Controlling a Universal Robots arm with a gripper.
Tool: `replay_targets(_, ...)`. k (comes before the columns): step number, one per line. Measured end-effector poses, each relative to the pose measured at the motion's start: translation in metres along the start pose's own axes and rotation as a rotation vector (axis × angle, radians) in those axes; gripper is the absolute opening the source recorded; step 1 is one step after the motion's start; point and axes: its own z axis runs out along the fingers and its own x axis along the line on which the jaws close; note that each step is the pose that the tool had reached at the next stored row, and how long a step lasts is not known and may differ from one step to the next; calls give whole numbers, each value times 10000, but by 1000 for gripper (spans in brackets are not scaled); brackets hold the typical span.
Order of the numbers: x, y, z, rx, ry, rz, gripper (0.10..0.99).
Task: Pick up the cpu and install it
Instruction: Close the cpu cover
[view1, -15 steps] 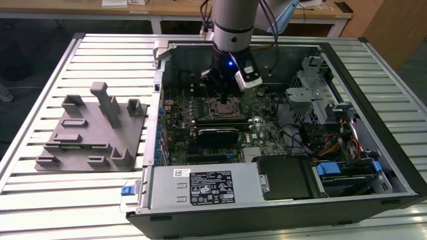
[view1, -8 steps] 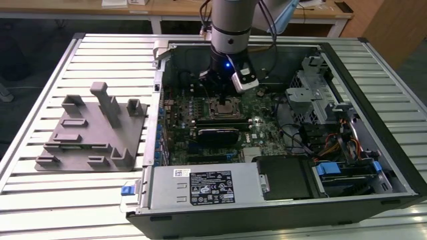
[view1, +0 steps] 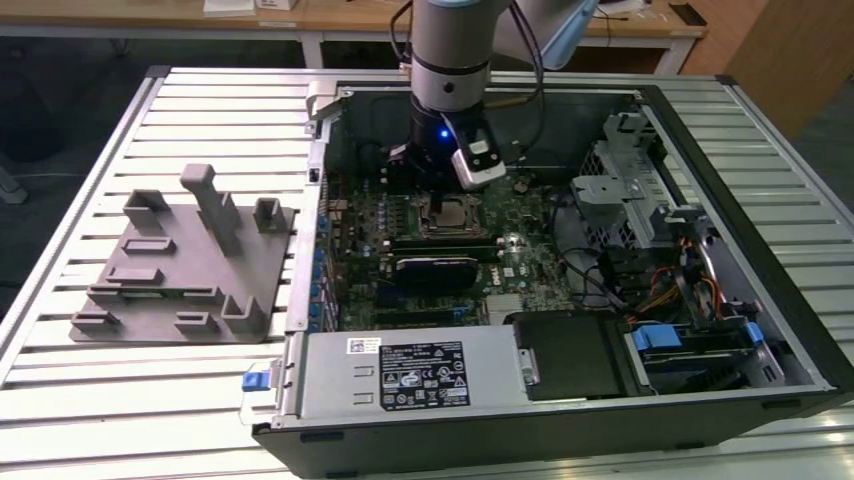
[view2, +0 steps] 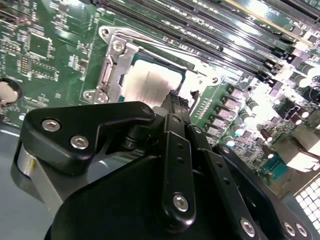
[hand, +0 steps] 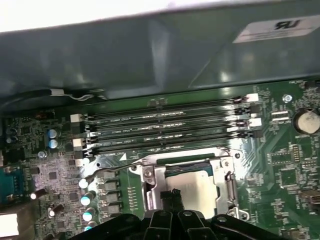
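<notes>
The cpu is a silvery square chip lying flat in the metal socket frame on the green motherboard, inside the open computer case. It also shows in the first wrist view as the cpu and in the exterior view as the cpu. My gripper hangs just over the chip's edge with its black fingers pressed together and nothing between them. In the first wrist view the gripper points down at the same edge of the chip. The arm's wrist stands upright over the socket.
Several memory slots run beside the socket, close to the case wall. A black heatsink block sits on the board near the socket. A grey fixture with upright posts stands on the slatted table at the exterior view's left. Drive cage and cables fill the exterior view's right.
</notes>
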Motion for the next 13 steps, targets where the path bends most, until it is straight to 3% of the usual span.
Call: replay_targets(13, 81, -13, 71, 0, 0, 0, 106)
